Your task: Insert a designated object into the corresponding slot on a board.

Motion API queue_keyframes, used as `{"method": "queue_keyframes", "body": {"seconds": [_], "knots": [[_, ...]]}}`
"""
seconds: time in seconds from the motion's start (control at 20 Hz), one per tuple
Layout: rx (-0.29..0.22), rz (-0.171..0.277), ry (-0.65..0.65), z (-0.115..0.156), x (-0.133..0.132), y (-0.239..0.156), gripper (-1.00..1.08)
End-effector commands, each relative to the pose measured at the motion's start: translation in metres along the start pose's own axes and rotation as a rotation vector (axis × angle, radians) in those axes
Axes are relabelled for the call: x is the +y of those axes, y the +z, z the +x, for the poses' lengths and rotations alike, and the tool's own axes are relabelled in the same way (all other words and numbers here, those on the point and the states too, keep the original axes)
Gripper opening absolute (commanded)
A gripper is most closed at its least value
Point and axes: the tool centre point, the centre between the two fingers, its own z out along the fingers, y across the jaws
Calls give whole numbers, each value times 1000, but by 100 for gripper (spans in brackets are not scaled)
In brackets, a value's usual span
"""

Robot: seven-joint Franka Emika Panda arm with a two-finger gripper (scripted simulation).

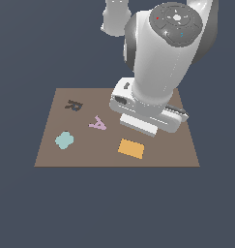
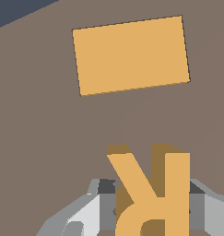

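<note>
Orange letter R (image 2: 152, 193) sits pinched between the two fingers of the tool (image 2: 150, 203), as the wrist view shows, with a grey finger (image 2: 97, 207) pressed against each side. It hangs over the brown board (image 1: 182, 150), near a flat orange rectangle (image 1: 131, 148). In the exterior view the arm's body hides the letter. Toward the exterior view's left lie a pink letter A (image 1: 97, 124), then a pale teal blob (image 1: 64, 140), and at the board's far corner the dark R-shaped slot (image 1: 73, 105), well apart from the tool.
</note>
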Motion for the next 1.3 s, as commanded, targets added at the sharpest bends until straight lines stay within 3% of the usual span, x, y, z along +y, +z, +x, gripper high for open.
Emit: {"method": "queue_keyframes", "body": {"seconds": [0.0,0.6,1.25], "knots": [[0,0,121,17,15,-1,-100],[1,1,679,63,108,-4,-100],[0,0,1236,51,211,-6,-100]]}}
